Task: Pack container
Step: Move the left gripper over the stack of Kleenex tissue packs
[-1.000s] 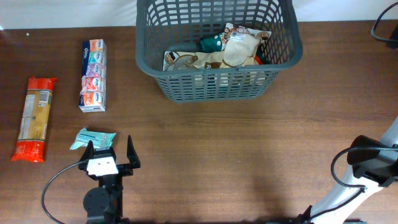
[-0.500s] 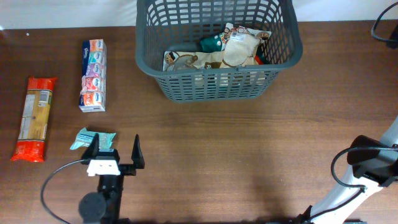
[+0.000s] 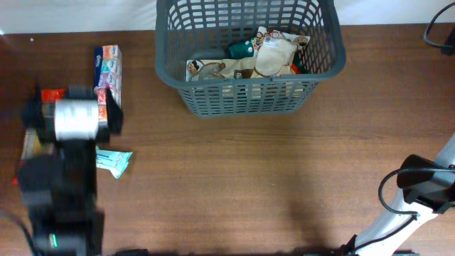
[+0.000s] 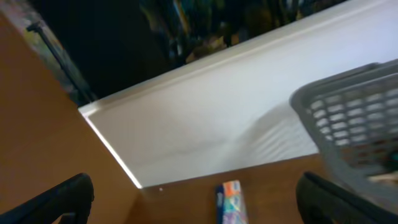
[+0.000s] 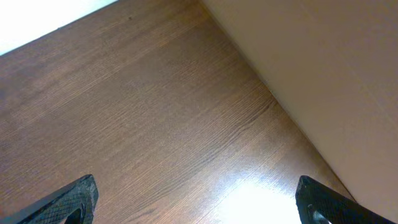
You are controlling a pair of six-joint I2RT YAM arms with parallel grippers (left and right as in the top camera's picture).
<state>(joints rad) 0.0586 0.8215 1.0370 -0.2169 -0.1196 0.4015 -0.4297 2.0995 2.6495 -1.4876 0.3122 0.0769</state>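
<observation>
One container (image 3: 242, 98), one tissue pack (image 3: 109, 61), one teal packet (image 3: 118, 162).

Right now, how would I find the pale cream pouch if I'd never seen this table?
Find the big dark grey plastic basket with slotted sides at the far edge of the brown wooden table. Inside, toward its right, the pale cream pouch lies on top. It is the lightest thing there, next to a dark green packet.

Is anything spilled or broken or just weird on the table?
Nothing looks spilled or broken. The packets in the container lie in a jumbled heap, not neat. A teal packet and a colourful box lie outside it on the table, to its left.
</observation>
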